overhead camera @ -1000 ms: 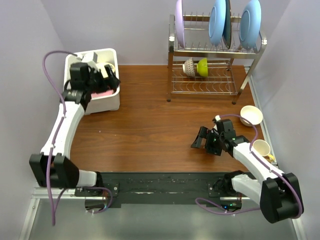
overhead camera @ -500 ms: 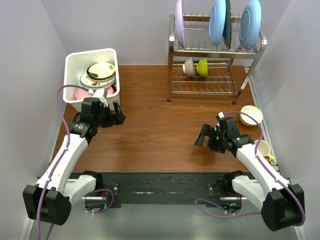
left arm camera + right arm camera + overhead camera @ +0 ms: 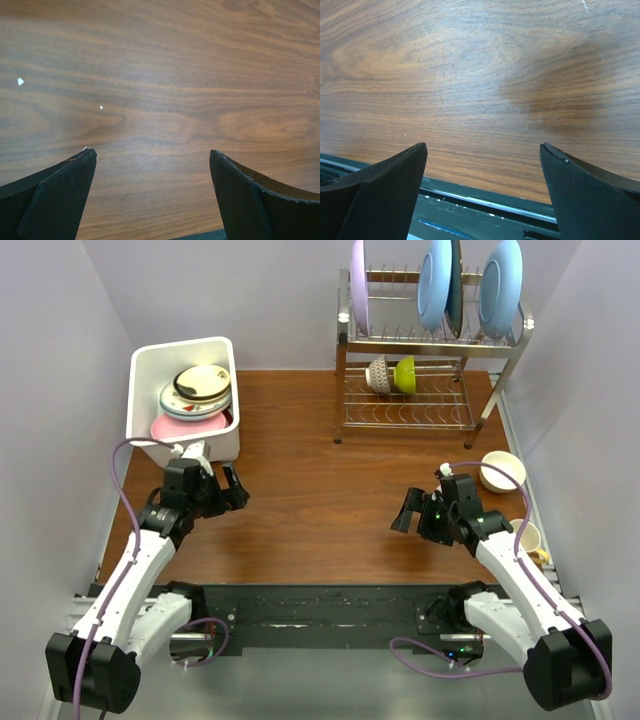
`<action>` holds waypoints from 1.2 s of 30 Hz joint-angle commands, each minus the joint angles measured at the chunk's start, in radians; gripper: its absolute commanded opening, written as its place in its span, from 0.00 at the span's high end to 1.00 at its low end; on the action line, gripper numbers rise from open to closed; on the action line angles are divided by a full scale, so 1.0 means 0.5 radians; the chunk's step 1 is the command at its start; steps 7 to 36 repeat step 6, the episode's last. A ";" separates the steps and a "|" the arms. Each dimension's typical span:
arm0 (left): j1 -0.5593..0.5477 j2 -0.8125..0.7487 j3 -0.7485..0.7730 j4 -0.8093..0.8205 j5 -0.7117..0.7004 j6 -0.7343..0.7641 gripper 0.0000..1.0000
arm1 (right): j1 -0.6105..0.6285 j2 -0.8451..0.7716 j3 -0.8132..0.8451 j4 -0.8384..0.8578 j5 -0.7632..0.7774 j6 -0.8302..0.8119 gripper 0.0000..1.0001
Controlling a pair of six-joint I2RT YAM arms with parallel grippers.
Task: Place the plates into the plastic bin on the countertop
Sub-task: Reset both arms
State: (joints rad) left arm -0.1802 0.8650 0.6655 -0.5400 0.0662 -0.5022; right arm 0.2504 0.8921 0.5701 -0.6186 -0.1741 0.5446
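Observation:
The white plastic bin (image 3: pixel 153 357) stands at the back left of the countertop (image 3: pixel 320 480). Plates are stacked inside it: a cream plate with a dark rim (image 3: pixel 203 381) on top, a patterned white plate (image 3: pixel 178 402) under it, and a pink plate (image 3: pixel 172 428) at the bottom. A dark glass plate (image 3: pixel 455 285) stands in the rack's upper tier. My left gripper (image 3: pixel 233 490) is open and empty over bare wood, in front of the bin. My right gripper (image 3: pixel 404 513) is open and empty over the wood at the right. Both wrist views show only wood and the dark front rail between the fingers.
A two-tier steel wire rack (image 3: pixel 430 350) at the back right holds a lilac plate (image 3: pixel 358 285), two light-blue plates (image 3: pixel 435 285), and small bowls (image 3: pixel 392 374) below. A cream bowl (image 3: pixel 502 471) and a mug (image 3: pixel 524 537) sit by the right wall.
My left arm has pulled back out of the bin and toward the near edge, leaving the plates stacked inside. The right gripper has shifted slightly toward the back right.

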 commanded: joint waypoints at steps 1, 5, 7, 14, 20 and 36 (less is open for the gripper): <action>-0.011 -0.049 -0.042 0.126 0.073 -0.094 0.00 | -0.001 -0.005 0.062 -0.008 0.029 -0.025 0.01; -0.011 -0.003 -0.067 0.209 0.190 -0.057 0.00 | -0.001 -0.002 0.038 0.031 0.023 -0.012 0.01; -0.011 0.003 -0.067 0.221 0.187 -0.054 0.00 | -0.001 0.010 0.035 0.053 0.023 -0.006 0.01; -0.011 0.003 -0.067 0.221 0.187 -0.054 0.00 | -0.001 0.010 0.035 0.053 0.023 -0.006 0.01; -0.011 0.003 -0.067 0.221 0.187 -0.054 0.00 | -0.001 0.010 0.035 0.053 0.023 -0.006 0.01; -0.011 0.003 -0.067 0.221 0.187 -0.054 0.00 | -0.001 0.010 0.035 0.053 0.023 -0.006 0.01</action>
